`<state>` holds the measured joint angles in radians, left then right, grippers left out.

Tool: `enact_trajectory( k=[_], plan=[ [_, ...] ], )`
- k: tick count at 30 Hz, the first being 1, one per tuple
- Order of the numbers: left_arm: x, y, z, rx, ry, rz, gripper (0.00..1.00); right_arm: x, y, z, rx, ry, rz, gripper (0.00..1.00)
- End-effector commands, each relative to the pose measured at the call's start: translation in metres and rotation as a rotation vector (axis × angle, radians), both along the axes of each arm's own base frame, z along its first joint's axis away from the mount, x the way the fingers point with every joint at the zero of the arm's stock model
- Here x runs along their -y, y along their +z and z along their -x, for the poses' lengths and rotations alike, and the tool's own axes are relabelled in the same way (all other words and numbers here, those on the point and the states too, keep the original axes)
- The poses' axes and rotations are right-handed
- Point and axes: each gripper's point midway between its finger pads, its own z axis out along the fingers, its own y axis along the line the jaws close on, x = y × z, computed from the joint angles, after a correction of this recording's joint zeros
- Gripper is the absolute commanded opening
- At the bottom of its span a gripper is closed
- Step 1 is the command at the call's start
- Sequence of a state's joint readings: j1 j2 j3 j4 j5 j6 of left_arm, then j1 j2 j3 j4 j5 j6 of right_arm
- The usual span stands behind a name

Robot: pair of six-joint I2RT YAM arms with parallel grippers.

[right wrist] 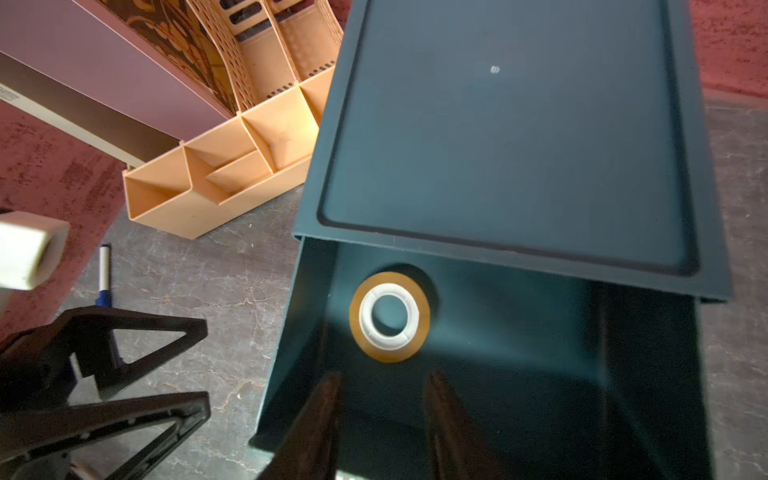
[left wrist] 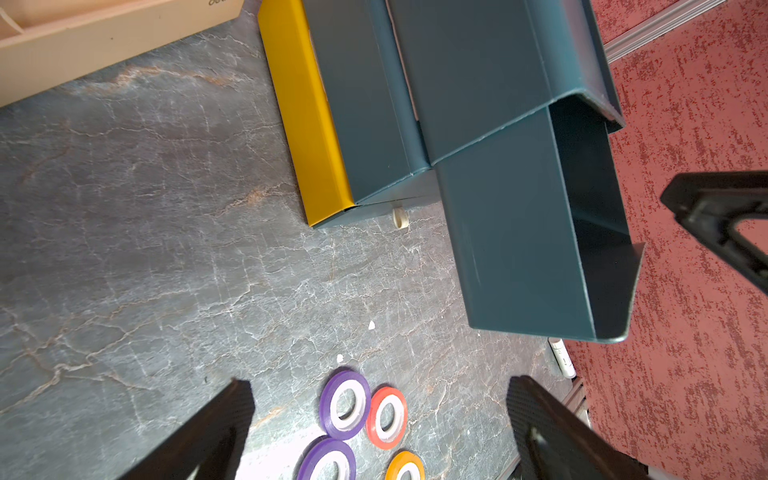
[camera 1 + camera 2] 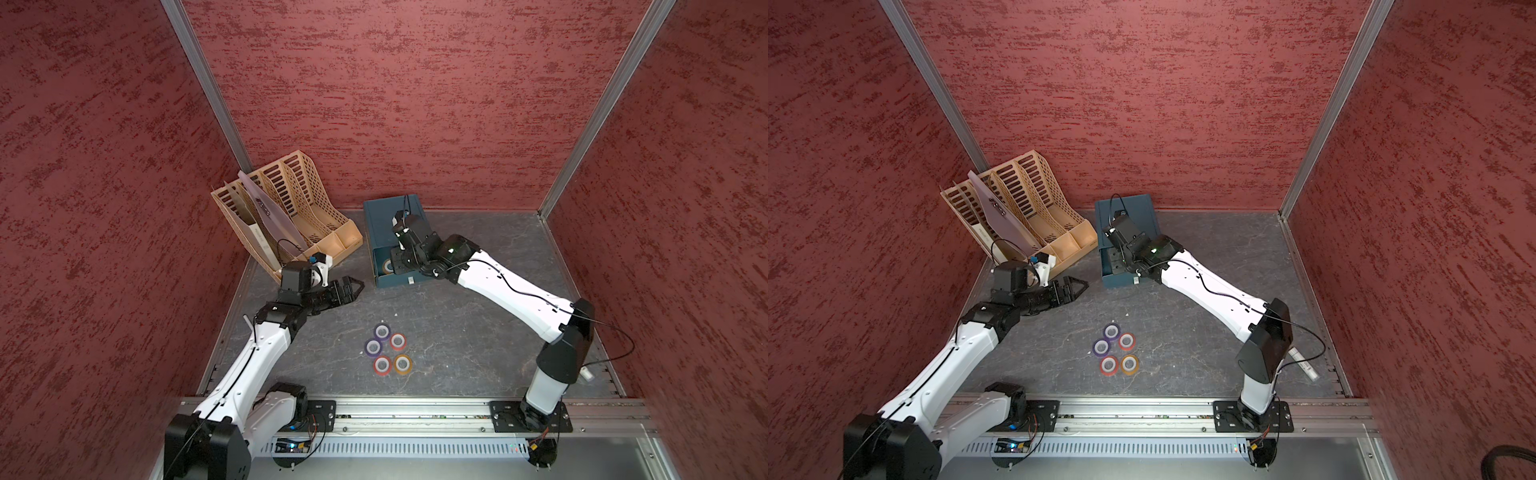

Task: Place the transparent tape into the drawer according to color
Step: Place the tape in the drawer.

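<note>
**Right arm**. It reaches from the near right of the tabletop toward the far edge, with the wrist bent over the pulled-out drawer. You can see that the right gripper has let go. Its fingers stand apart above the drawer floor with nothing between them.

**Left arm**. It stretches from the near left corner along the left edge. Your left gripper is spread wide and empty, raised well above the tabletop in front of the gap between the file rack and the drawer unit.

**Containers.** The teal drawer unit stands at the middle of the far edge, with one drawer drawn out toward the near edge. In it, an orange-yellow tape roll lies flat toward the drawer's left side. It is just ahead of the right fingertips and apart from them. The beige file rack fills the far left corner and holds a leaning mauve folder.

**On the tabletop.** Five rolls lie flat, clustered between the centre and the near edge:
- far purple roll
- left purple roll
- right red roll
- near red roll
- second orange-yellow roll
</note>
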<state>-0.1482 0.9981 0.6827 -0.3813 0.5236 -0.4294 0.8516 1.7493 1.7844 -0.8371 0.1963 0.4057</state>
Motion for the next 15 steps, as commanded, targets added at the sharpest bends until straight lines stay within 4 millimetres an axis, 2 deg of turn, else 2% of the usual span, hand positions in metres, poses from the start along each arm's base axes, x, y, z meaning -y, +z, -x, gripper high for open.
enact_trajectory(
  k=[1,6,15],
  plan=[
    [0.0,0.013,-0.004,0.058,-0.008,-0.006,1.0,0.017,0.028,0.023,0.003,0.021,-0.064,0.51],
    [-0.001,0.011,-0.006,0.057,-0.006,-0.01,1.0,0.03,0.026,0.054,-0.026,0.029,-0.062,0.78],
    [-0.003,0.016,-0.009,0.067,-0.005,-0.016,1.0,0.045,-0.008,0.114,-0.111,0.031,-0.106,0.98]
  ],
)
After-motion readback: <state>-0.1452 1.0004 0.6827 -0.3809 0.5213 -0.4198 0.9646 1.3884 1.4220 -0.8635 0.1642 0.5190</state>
